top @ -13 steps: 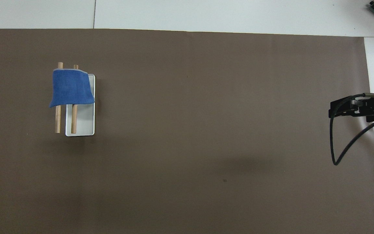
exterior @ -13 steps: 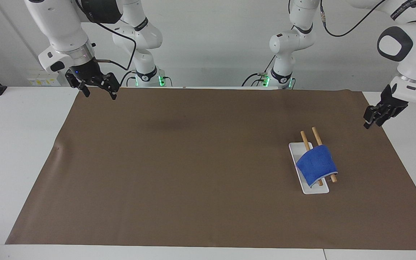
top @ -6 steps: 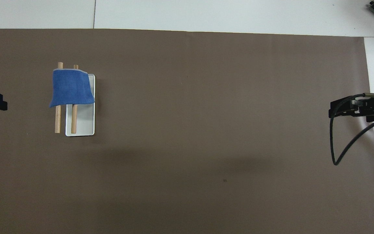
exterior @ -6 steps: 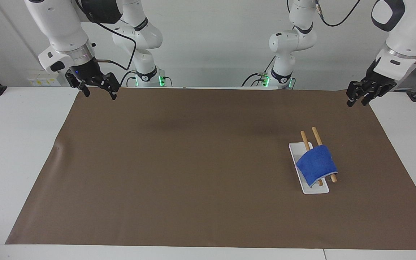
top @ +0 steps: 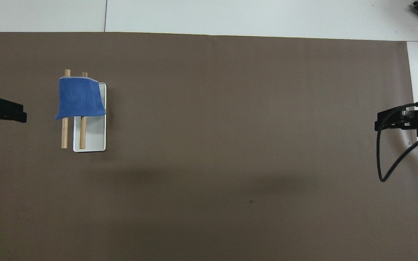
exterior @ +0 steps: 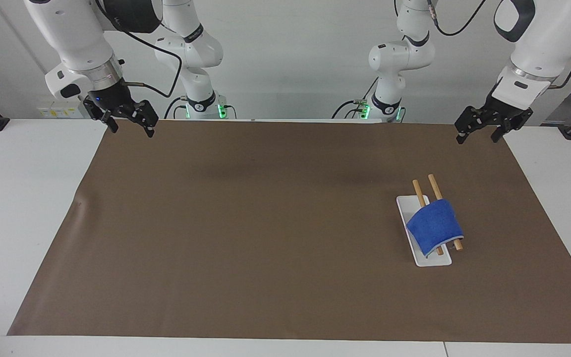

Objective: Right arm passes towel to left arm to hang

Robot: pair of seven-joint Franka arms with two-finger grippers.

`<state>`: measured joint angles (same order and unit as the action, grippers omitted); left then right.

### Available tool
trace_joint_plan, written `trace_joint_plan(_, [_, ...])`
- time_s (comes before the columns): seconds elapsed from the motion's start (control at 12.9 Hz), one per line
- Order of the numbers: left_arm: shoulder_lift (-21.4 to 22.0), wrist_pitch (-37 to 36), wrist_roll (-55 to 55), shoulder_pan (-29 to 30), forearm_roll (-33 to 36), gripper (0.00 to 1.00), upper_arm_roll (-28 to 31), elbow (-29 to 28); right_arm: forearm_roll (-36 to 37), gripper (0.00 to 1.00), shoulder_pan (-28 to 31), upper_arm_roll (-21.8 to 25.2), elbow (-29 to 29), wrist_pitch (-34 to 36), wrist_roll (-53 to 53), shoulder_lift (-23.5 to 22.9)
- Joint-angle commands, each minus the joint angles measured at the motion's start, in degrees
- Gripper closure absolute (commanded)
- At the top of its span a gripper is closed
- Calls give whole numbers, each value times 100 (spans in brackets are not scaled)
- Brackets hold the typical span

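i see the towel (exterior: 435,225) draped over two wooden rods (exterior: 429,186) on a small white tray (exterior: 404,204), at the right of the facing frame, toward the left arm's end of the tabletop (exterior: 18,198). the tray sits on a brown mat (exterior: 265,223). nothing touches the towel. my left gripper (exterior: 478,135) hangs in the upper right of the facing frame, over the mat's corner, fingers spread and empty. in the overhead frame it shows at the left edge (top: 11,113), beside the towel (top: 80,98) but well apart. my right gripper (exterior: 128,125) hangs in the upper left of the facing frame, over the mat's other corner, fingers spread, empty, its blue light on.
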<state>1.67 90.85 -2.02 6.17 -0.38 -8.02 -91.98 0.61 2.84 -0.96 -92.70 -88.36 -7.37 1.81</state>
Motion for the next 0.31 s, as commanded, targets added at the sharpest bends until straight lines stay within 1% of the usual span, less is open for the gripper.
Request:
trace_joint_plan(0.0, [167, -41, 17, 24, 91, 0, 28, -145, -26, 0, 58, -1, -143, -102, 113, 126])
trace_joint_plan(0.23, [176, -67, 52, 7, 91, 0, 28, -154, -26, 0, 58, -9, -152, -102, 113, 126])
